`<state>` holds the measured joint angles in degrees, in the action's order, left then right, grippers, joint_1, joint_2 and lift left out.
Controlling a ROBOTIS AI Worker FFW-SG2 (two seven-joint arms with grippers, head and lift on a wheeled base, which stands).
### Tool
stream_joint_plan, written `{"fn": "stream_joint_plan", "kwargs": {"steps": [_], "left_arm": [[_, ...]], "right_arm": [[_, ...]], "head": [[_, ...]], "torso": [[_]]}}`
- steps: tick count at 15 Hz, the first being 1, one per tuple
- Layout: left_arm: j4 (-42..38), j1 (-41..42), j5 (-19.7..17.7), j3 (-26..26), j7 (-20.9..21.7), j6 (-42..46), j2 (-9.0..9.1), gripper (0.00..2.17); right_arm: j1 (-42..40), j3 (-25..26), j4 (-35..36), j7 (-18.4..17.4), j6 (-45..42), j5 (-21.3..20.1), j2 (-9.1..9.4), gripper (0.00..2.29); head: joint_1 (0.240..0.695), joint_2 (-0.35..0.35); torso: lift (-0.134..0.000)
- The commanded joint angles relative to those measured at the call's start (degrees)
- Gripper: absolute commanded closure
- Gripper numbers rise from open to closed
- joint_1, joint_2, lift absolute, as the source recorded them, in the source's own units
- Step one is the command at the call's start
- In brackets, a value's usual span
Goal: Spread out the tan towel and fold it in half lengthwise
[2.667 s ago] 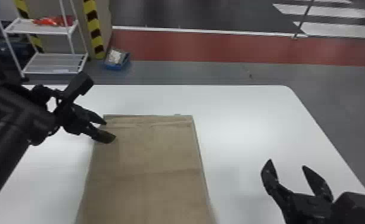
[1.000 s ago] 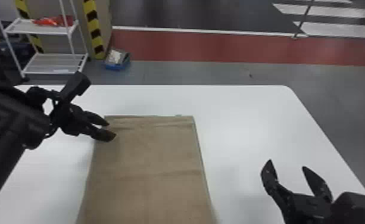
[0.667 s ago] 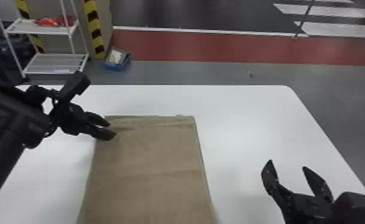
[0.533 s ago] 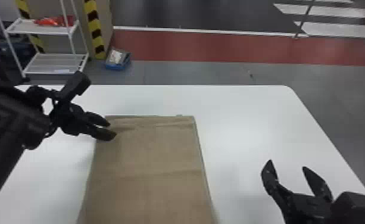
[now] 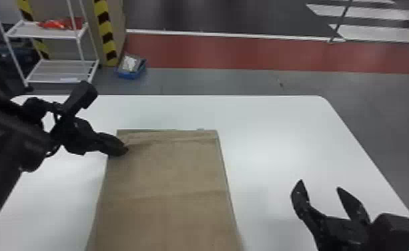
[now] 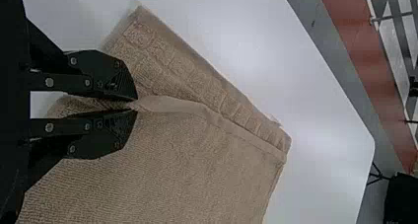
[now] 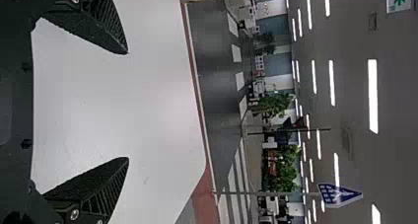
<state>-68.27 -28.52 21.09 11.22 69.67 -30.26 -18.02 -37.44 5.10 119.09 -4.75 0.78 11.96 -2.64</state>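
Down at lower right, the right gripper (image 5: 320, 185) hangs with its fingers wide apart! The tan towel (image 5: 166, 173) runs from the bottom edge up to left of centre, and there's the left gripper (image 5: 126, 150), pinching a ridge of it near the far-left corner! Beyond the white table (image 5: 273, 133), upper left, stands a white shelf (image 5: 43, 32).

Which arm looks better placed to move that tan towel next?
Probably the left: the left gripper pinches the tan towel near its far left corner, while the right gripper hangs open off to the right.
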Motion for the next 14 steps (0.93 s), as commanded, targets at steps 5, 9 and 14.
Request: {"fn": "stream_joint_plan", "kwargs": {"steps": [5,9,14], "left_arm": [[-12.0,6.6,-1.5,-6.3,6.6,0.6,-1.23,1.41],[-22.2,11.7,-5.3,-12.6,9.5,-2.4,-2.37,1.41],[-29.4,16.6,-7.6,-19.3,11.1,-5.4,-3.43,1.41]], "right_arm": [[0.2,0.0,0.5,0.0,0.8,-0.2,0.0,0.11],[5.5,-0.3,0.1,0.0,6.2,-1.5,0.0,0.11],[19.2,-1.8,-4.3,1.0,18.7,-1.8,-0.62,0.11]], "head": [[0.695,-0.107],[0.695,-0.099],[0.695,-0.054]], "torso": [[-0.123],[-0.123],[-0.123]]}}
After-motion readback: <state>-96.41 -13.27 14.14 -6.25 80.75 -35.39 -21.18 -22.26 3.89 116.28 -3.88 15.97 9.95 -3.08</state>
